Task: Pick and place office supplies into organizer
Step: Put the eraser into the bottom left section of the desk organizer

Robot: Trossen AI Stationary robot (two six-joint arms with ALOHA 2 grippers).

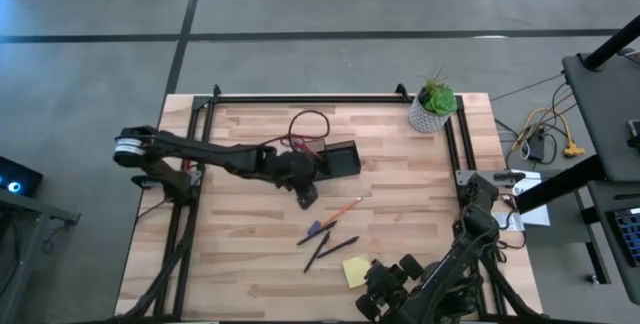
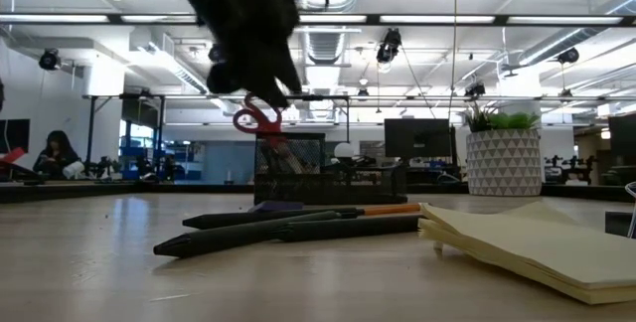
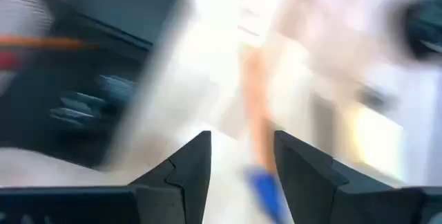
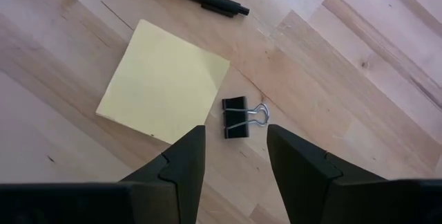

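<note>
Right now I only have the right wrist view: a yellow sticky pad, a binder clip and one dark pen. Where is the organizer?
Observer: In the high view the organizer sits near the middle, well away from your sticky pad.
Operator: Anything in it?
Observer: In the low view, red-handled scissors stand at its end, handles up.
Operator: Where is the left arm?
Observer: The left gripper is right beside the organizer, jaws open and empty.
</note>
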